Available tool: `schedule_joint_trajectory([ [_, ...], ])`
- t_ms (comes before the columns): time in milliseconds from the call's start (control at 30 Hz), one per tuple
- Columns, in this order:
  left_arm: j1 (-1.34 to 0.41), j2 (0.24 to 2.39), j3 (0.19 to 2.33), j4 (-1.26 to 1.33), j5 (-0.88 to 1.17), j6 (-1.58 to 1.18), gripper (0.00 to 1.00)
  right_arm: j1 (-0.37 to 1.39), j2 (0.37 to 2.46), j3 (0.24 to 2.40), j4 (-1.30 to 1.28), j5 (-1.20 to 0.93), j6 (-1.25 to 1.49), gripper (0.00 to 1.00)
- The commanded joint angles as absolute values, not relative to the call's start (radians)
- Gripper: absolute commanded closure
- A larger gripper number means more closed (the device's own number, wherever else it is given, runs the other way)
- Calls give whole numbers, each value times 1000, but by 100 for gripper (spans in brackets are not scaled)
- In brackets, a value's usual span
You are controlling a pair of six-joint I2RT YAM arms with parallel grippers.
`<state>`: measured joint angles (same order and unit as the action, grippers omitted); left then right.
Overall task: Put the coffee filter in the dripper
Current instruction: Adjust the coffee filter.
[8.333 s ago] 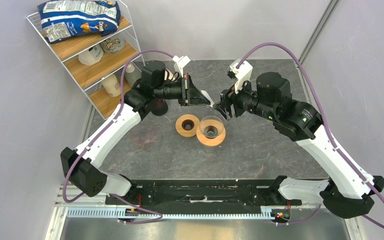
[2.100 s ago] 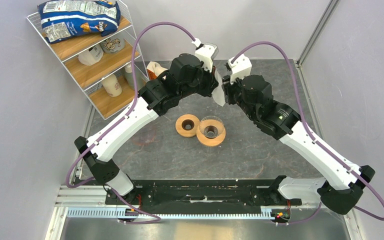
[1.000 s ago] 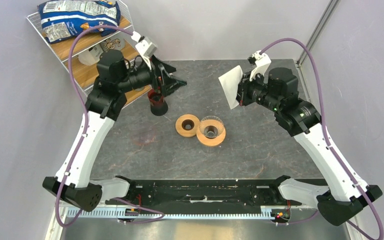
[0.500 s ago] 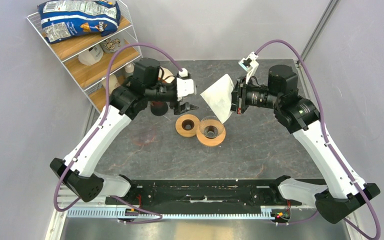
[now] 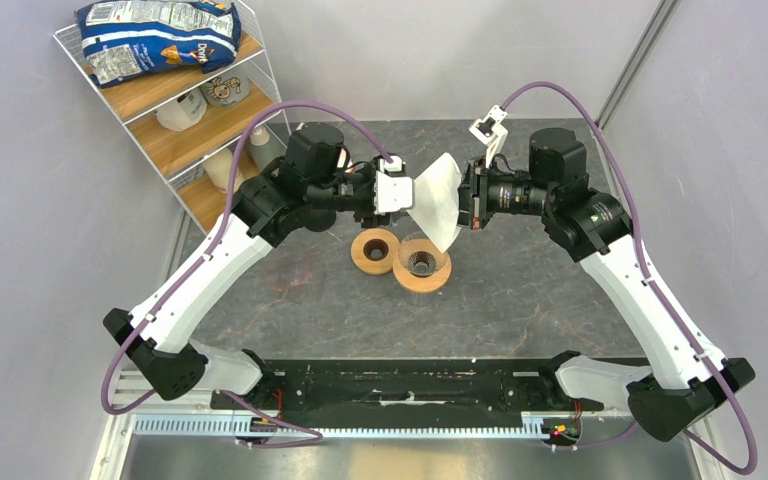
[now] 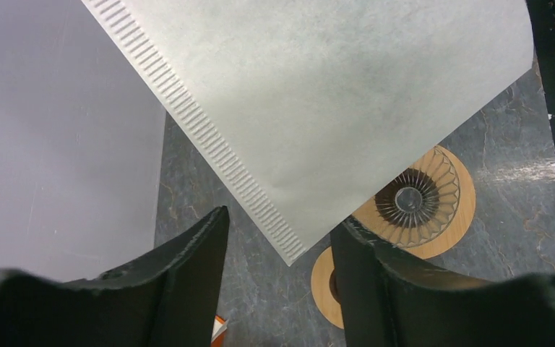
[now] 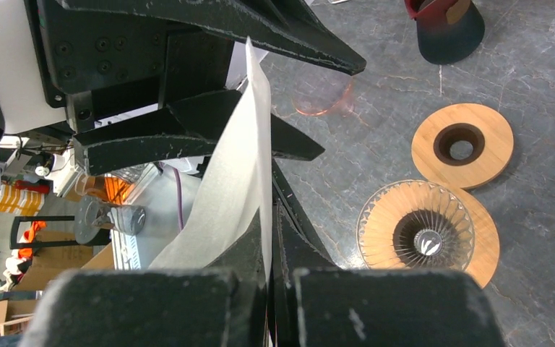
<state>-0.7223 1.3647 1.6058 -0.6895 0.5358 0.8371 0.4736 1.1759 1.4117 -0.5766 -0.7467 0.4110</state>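
Right wrist | right fingers [image 7: 188, 296] pinch thin paper coffee filter [image 7: 238, 181] | left fingers [image 6: 181, 278] spread | fluted glass dripper [image 7: 419, 235]

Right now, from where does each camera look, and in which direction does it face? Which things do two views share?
Top external: above and behind the bases, facing down on the table; both arms show.
Left wrist: on the left arm, facing past the open left gripper at the coffee filter, the dripper below.
Right wrist: on the right arm, facing along the right gripper, shut on the filter, toward the left gripper.
Shared: both wrist views show filter, dripper and wooden ring.
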Motion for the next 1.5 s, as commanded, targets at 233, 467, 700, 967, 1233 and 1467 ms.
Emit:
schedule_joint_trajectory([
  [233,-726,1348,1622,-656,575,878,58,470,1179,1422,-555,-773,415,100],
  [467,-726,1318,1577,-650,562,841,42,469,1161,1424,-542,-755,380,100],
  [700,-714,1217,1457,-441,271,404,25,469,1089,1355,-455,-343,496,100],
  [967,-784,1182,1419,-250,189,229,24,471,1147,1345,-389,67,636,100],
  [1233,-973,1314,1527,-201,7,302,19,483,1163,1358,-391,64,686,100],
  [1467,-1034,1385,1546,-146,-151,389,26,491,1154,1355,-384,6,689,100],
])
